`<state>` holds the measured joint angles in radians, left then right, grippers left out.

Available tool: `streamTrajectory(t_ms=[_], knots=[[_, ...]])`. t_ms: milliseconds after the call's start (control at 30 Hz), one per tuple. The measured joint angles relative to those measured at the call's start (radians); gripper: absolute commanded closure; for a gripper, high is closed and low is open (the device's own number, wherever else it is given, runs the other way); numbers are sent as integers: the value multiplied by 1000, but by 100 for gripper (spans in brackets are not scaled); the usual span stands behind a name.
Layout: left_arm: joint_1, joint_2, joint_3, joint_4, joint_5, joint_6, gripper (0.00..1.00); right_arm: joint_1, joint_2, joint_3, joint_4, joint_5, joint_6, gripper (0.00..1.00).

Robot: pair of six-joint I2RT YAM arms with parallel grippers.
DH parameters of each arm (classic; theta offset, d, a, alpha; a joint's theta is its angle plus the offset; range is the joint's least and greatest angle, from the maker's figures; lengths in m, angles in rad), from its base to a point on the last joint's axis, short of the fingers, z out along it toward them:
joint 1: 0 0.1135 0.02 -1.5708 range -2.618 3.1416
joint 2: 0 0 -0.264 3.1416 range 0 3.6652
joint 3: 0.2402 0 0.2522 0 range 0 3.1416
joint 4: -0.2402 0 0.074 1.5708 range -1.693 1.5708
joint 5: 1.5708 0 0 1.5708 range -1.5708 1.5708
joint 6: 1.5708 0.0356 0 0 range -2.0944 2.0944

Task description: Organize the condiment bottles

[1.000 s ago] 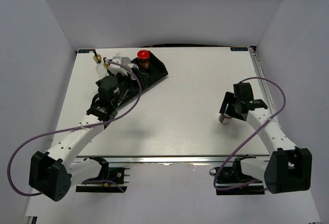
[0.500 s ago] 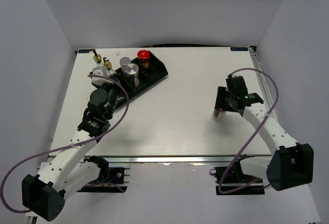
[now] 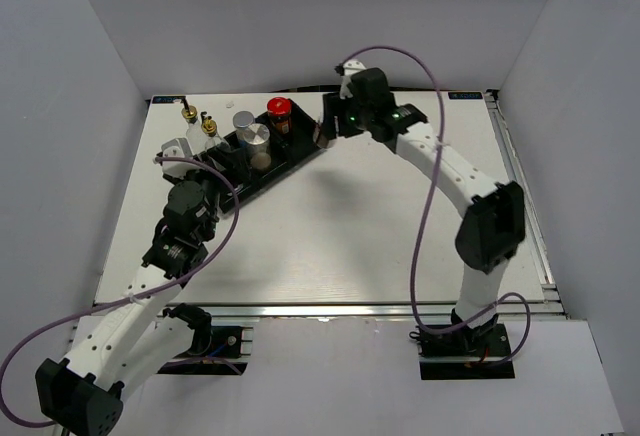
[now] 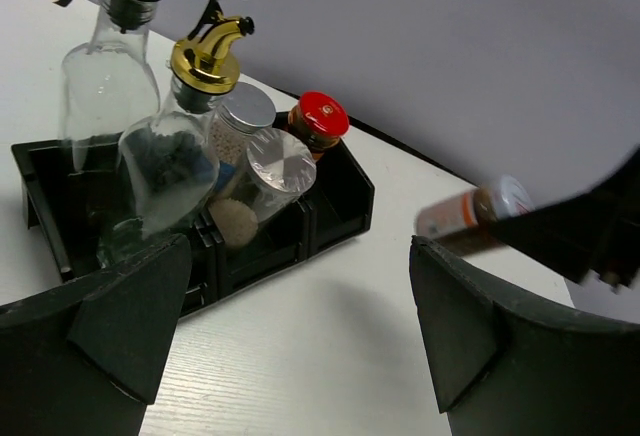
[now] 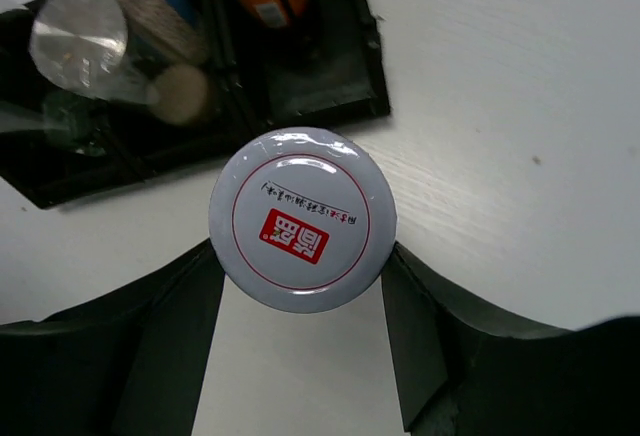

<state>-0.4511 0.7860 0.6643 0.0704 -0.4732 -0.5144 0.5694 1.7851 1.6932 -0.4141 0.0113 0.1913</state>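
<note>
Left pincer (image 4: 300, 256) stood wide over the worktop (image 3: 350, 236), gripping nothing. Just ahead of its left finger sat the black tray (image 4: 345, 196). The tall glass bottle (image 4: 105, 76) with a gold spout stood farthest out on that side, and the second glass bottle (image 4: 165, 161) was nearer the finger. Further right along the tray came one silver-capped shaker (image 4: 232, 121), another shaker (image 4: 280, 161) in front of it, then the red-lidded jar (image 4: 322, 121). Ahead of the left pincer's right finger, blurred, the silver-lidded brown jar (image 4: 470, 214) hung tilted, clear of the worktop. Right pincer (image 5: 302, 256) was clamped on that jar, one finger on each side below the lid, which faced its wrist camera. The tray's end compartment lay just beyond this pincer's tips. The red-lidded jar stood in that same compartment, slightly toward the left finger.
</note>
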Motion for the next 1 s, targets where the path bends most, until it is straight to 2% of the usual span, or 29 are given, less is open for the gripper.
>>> streamTrajectory(t_ms=[167,333,567,733,1000], knots=[[0,-12,-2,-18,-34,-3,2,55,254,248,47,-34,-37,95],[0,-12,-2,-32,-53,-2,2,76,451,407,71,-31,-74,96],[0,-27,-4,-33,-59,3,2,83,548,407,188,45,-129,95],[0,-32,-5,-33,-58,10,2,85,591,407,301,84,-147,90],[0,-27,-16,-33,-58,18,2,87,628,414,416,96,-149,90]])
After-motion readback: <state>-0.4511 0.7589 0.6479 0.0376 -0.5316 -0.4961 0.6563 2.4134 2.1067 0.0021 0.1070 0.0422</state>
